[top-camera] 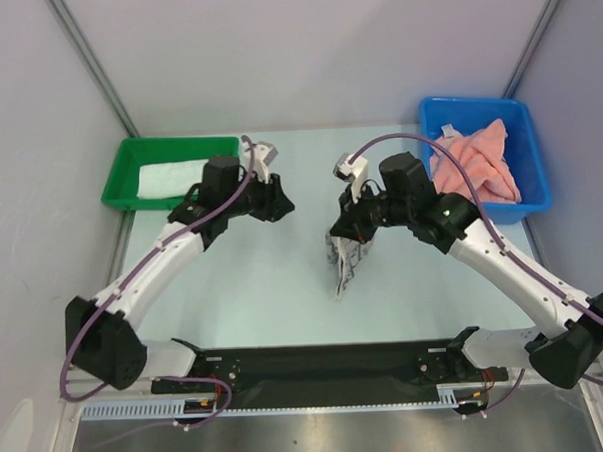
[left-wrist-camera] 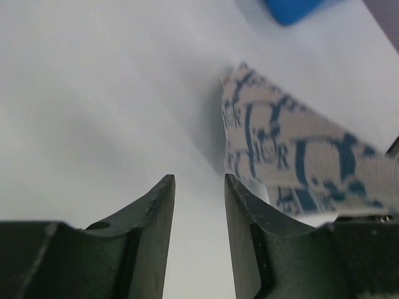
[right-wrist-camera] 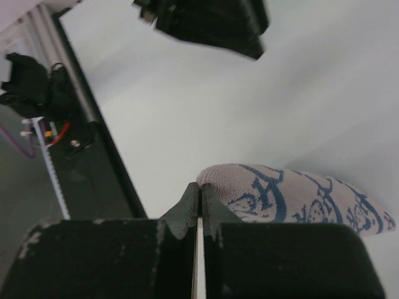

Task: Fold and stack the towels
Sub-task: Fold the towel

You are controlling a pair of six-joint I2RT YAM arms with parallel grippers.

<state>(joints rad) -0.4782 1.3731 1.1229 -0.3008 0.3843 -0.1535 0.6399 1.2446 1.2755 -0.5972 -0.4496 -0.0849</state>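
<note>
The patterned towel (top-camera: pixel 343 262) is seen just right of centre on the tabletop (top-camera: pixel 274 277), hanging in a narrow, crumpled strip with its lower tip pointing to 6 o'clock. Whether that tip touches the surface cannot be told. Its upper end is pinched by the right end effector (right-wrist-camera: pixel 199 202), whose jaws are pressed flat together on a thin edge of cloth.

The left end effector (left-wrist-camera: pixel 199 187) is found at 9 o'clock of the towel and apart from it. Its jaws are parted by a narrow gap and nothing is held between them. In its wrist view the blue-printed cloth is seen off to the right.

The towel is judged light, soft and limp, so no shape will be kept once it is lifted. Hold is best taken at a corner or along a hem. The free corner facing the left end effector looks the natural spot, so that one edge can be stretched between both arms. A shallow pinch may slip off thin cloth, so a deeper bite is advised.

Farther back, at 10 o'clock, a white towel (top-camera: pixel 174 177) is seen lying in the green bin (top-camera: pixel 115 189). At 2 o'clock, pink towels (top-camera: pixel 474 163) are heaped unfolded in the blue bin (top-camera: pixel 535 176).
</note>
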